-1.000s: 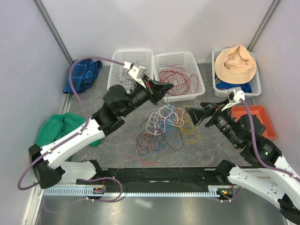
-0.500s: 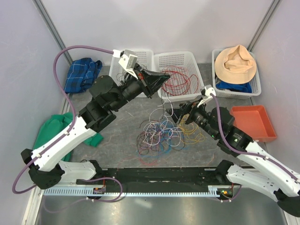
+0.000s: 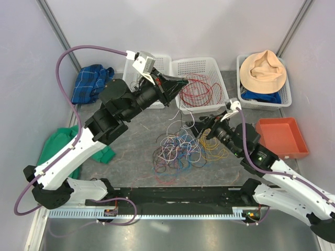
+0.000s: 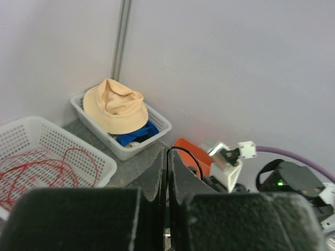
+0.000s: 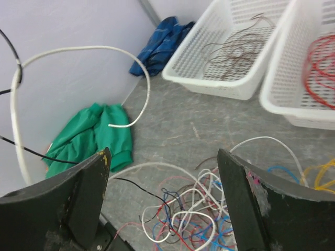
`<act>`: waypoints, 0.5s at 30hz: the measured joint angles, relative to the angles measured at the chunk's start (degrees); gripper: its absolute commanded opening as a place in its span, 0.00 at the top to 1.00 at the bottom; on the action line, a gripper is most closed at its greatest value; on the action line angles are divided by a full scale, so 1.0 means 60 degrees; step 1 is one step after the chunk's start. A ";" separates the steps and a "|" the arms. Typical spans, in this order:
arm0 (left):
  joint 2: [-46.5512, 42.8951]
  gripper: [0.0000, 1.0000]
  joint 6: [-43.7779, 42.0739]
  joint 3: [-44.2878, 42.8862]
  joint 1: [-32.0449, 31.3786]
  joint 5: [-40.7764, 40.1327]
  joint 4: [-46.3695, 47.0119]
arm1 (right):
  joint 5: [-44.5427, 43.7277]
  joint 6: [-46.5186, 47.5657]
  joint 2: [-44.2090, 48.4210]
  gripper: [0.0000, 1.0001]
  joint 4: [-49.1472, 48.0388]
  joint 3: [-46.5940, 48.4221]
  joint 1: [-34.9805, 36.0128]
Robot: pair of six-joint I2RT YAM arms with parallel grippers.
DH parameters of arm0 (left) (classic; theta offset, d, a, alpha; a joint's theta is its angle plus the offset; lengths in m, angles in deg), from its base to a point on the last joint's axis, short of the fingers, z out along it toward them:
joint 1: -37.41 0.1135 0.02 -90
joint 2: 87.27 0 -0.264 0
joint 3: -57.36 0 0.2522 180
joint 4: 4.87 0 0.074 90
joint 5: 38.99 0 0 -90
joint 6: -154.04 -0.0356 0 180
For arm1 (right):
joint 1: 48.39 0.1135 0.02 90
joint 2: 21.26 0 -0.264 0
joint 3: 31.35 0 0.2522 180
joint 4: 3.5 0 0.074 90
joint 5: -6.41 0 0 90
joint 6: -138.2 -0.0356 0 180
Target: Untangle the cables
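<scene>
Red cables (image 3: pixel 201 89) lie gathered in the middle basket (image 3: pixel 201 60) in the top view, and brown cables (image 3: pixel 137 83) lie in the left basket (image 3: pixel 159 58) beside it, so the sorting looks partly done. What remains is a tangle (image 3: pixel 180 149) of white, blue, yellow, purple and red loops on the table (image 3: pixel 133 157), just on the near side of the middle basket. It spreads wider across than deep and points no single way. The left gripper (image 3: pixel 183 83) hangs over that basket's left side. The right gripper (image 3: pixel 201 127) sits just in front of the basket, at the tangle's right edge.

From the left wrist, the fingers are pressed together. A thin dark cable (image 4: pixel 184 149) arcs out from between their tips and appears to be pinched there.

From the right wrist, the fingers stand wide apart with nothing between them. A white cable (image 5: pixel 78 49) rises as a tall arch well to the left of the middle basket, its free end pointing down toward a green cloth (image 5: pixel 99 136).
</scene>
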 measured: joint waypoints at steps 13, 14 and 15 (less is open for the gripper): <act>0.0058 0.98 -0.0463 -0.0087 0.0007 -0.1060 -0.0754 | -0.1344 -0.0004 0.2102 0.17 0.1585 0.0127 -0.0007; 0.0066 0.98 -0.0466 -0.0087 0.0007 -0.1060 -0.0750 | -0.1177 0.0000 0.2138 0.18 0.1439 0.0106 -0.0007; 0.0069 0.98 -0.0466 -0.0087 0.0007 -0.1060 -0.0750 | -0.0914 -0.0004 0.2149 0.18 0.1213 0.0062 -0.0007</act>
